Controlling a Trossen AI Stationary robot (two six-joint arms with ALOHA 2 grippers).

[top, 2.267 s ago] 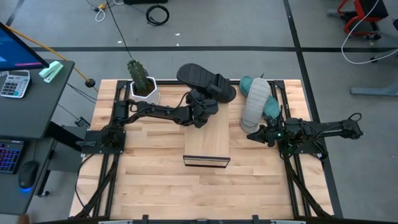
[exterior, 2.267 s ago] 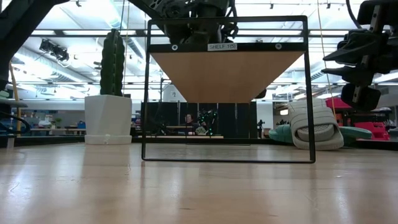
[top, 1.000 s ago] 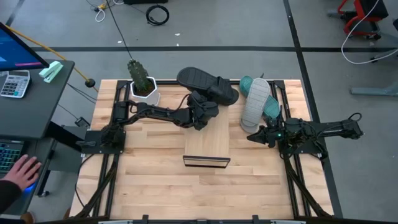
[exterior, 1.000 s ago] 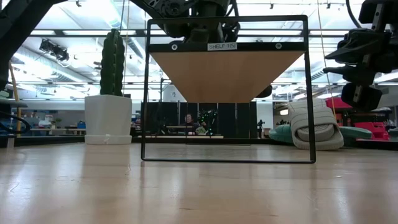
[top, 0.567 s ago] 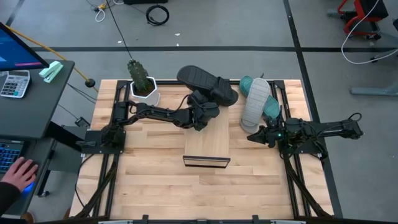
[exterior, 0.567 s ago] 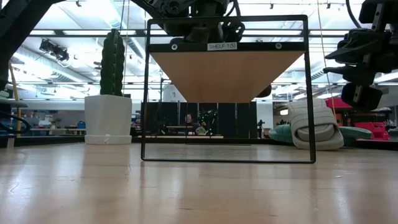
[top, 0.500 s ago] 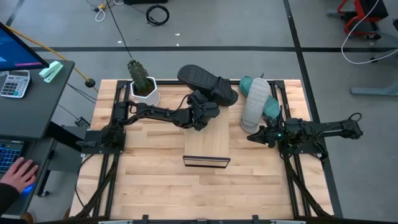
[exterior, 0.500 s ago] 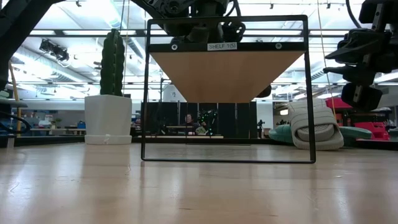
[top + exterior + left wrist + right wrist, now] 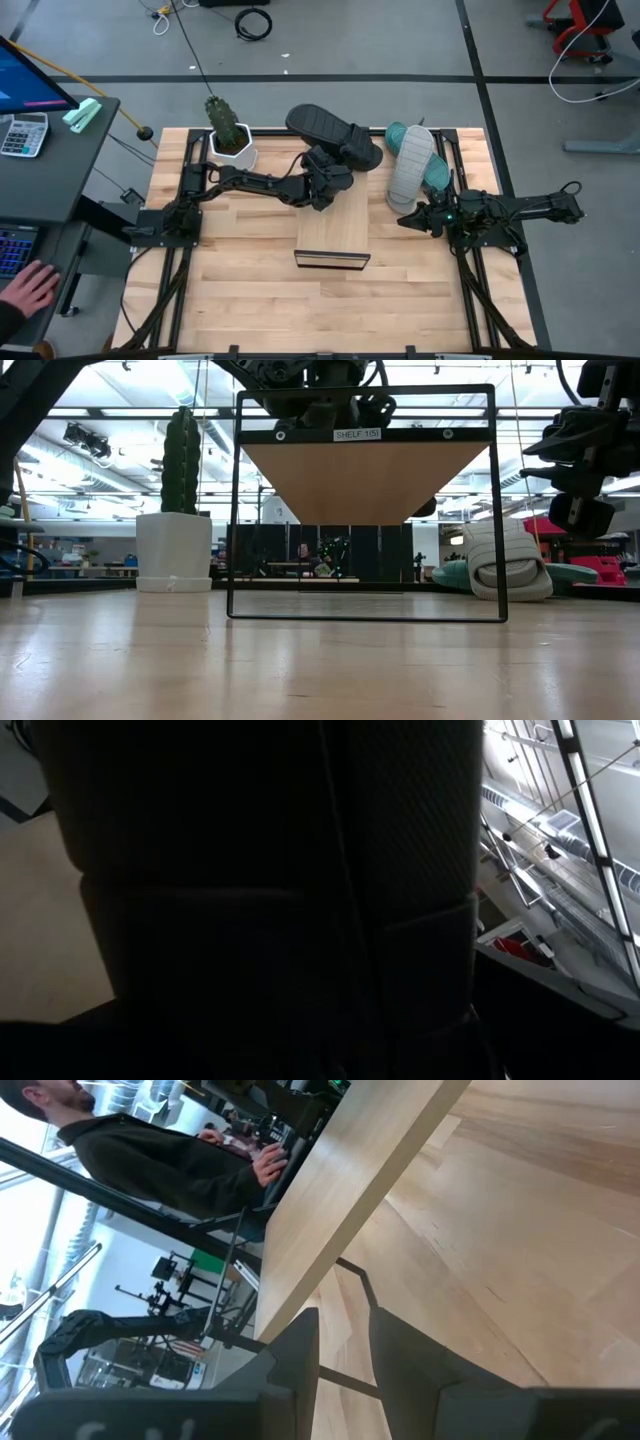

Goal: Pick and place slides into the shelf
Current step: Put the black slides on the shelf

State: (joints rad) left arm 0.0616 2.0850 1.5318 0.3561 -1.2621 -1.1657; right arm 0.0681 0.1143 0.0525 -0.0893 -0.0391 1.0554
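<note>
My left gripper [image 9: 328, 166] is open at the black slide [image 9: 325, 128], which lies on the far end of the shelf [image 9: 335, 225]. The shelf is a light-wood board in a thin black frame [image 9: 365, 480], standing mid-table. The light grey slide [image 9: 410, 160] leans on the teal slide [image 9: 438, 172] at the table's far right; both also show in the low view, grey slide [image 9: 505, 560] and teal slide [image 9: 450, 575]. My right gripper [image 9: 405, 218] waits open near them, touching nothing, with a narrow gap between its fingers [image 9: 400, 1370]. My left gripper is at the black slide by its near long side, beside the ribbed strap [image 9: 350, 143], coming from the table's left and near side. The slide lies on the shelf, footbed up. Its dark surface [image 9: 260, 870] fills the wrist view and hides the fingers.
A cactus in a white pot [image 9: 228, 130] stands at the table's far left corner, also seen as the pot [image 9: 175, 550] in the low view. Bare slatted tabletop [image 9: 250, 290] lies near and left of the shelf. A person's hand [image 9: 25, 290] rests at a desk left of the table.
</note>
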